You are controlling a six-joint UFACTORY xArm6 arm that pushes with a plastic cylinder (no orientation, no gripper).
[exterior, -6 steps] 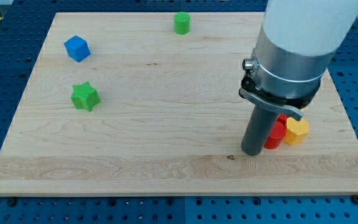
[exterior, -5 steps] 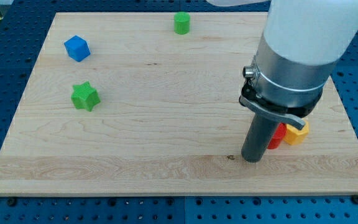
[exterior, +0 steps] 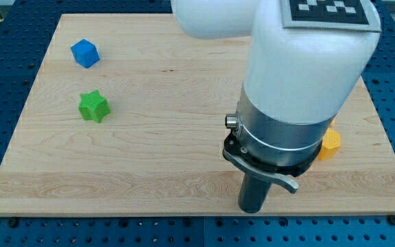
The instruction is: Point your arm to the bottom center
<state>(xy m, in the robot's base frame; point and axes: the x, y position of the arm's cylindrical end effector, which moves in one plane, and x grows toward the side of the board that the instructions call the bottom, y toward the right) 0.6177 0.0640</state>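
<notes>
Tip [exterior: 251,209] moved down-left, bottom edge

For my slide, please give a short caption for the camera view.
My tip rests near the board's bottom edge, right of centre; blue cube and green star lie far left.

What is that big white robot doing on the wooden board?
The arm is sliding my tip along the wooden board near its bottom edge, a bit right of the middle. It touches no block. A yellow block peeks out behind the arm at the view's right. A blue cube and a green star sit far left.
</notes>
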